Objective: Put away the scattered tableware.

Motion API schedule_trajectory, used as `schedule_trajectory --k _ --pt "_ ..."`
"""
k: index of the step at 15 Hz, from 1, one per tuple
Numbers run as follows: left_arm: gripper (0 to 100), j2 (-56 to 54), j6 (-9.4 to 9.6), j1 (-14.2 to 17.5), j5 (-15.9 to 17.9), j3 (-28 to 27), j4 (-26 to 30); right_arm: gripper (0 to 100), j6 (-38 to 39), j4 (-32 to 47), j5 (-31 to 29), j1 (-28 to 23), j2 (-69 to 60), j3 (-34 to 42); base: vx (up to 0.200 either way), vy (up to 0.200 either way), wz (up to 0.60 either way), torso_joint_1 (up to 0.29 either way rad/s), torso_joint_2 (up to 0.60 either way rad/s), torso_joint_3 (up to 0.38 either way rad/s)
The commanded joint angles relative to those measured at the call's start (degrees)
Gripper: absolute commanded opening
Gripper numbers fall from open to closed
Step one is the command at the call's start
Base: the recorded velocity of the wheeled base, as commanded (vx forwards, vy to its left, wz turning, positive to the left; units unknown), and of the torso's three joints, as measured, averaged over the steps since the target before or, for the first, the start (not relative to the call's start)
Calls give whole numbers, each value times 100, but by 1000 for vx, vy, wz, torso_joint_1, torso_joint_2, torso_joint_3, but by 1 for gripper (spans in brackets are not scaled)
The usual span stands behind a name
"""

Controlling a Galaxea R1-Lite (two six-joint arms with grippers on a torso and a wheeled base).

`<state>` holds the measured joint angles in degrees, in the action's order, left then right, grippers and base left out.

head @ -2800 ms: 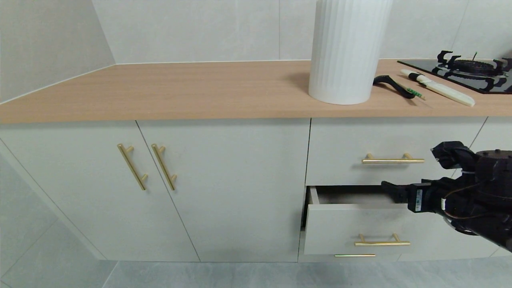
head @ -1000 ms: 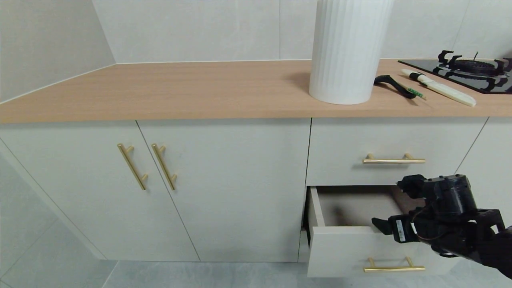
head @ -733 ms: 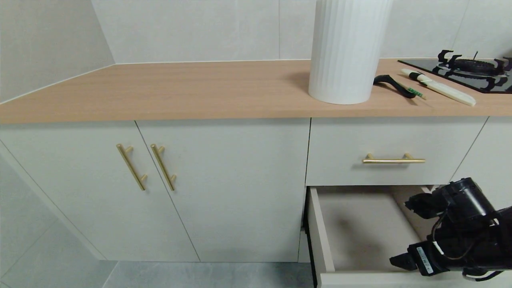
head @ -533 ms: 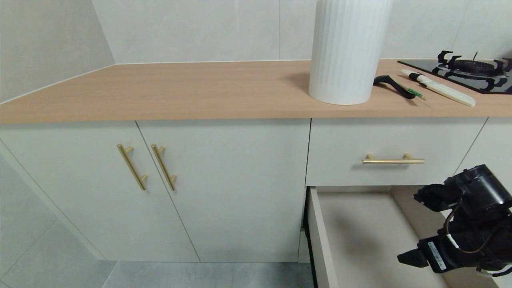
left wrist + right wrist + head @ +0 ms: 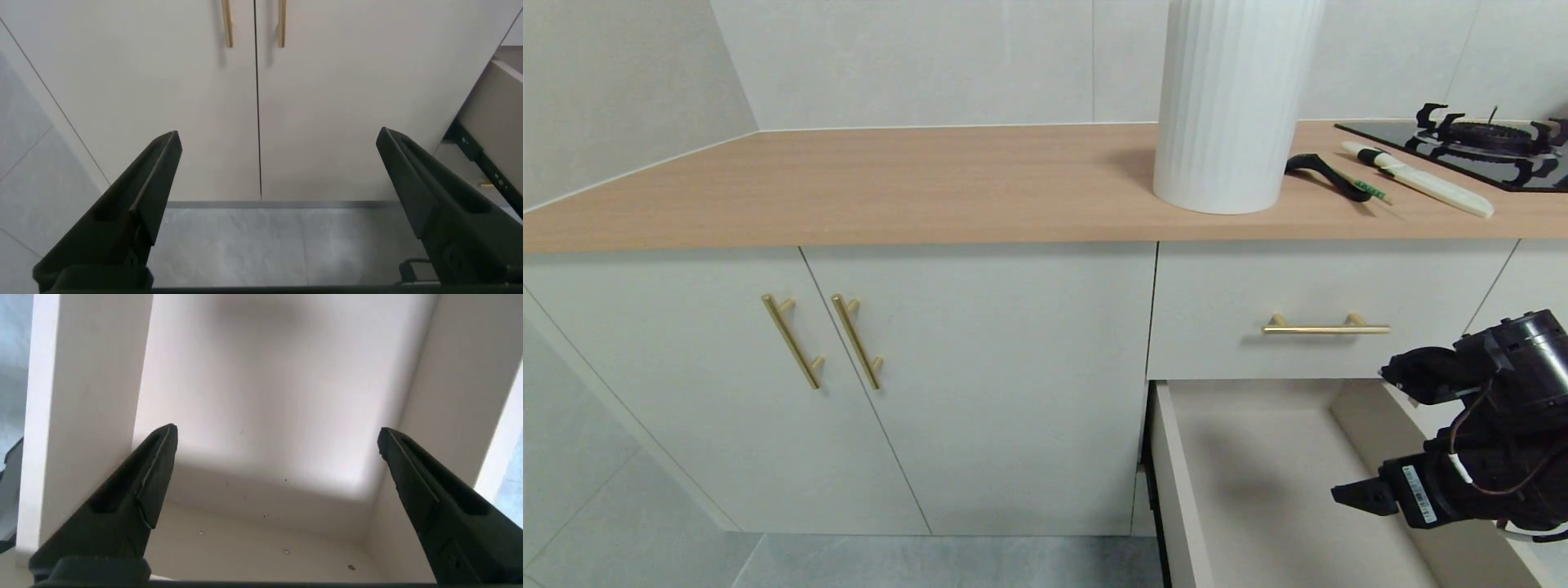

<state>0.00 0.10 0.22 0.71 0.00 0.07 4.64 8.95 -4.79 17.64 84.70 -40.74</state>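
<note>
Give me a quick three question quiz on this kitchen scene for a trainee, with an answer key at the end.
1. True or false: the lower drawer is pulled open while the upper drawer is shut.
2. Where is the right gripper relative to the lower drawer? A: above its open inside. B: beneath it. C: clamped on its handle.
3. Fill in: the fingers of the left gripper are ___.

Key: 1 true; 2 A; 3 open.
</note>
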Motion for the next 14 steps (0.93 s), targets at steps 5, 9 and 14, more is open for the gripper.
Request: schedule_trajectory --k 5,9,14 --pt "100 0 -1 4 0 0 1 100 -7 19 75 -6 -1087 -206 0 0 0 0 0 0" --pt "100 0 -1 4 0 0 -7 100 -7 -16 356 -94 -1606 -215 0 0 0 0 0 0" --pt "100 0 -1 4 0 0 1 100 -51 -121 365 -208 -1773 -197 0 0 0 4 -24 -13"
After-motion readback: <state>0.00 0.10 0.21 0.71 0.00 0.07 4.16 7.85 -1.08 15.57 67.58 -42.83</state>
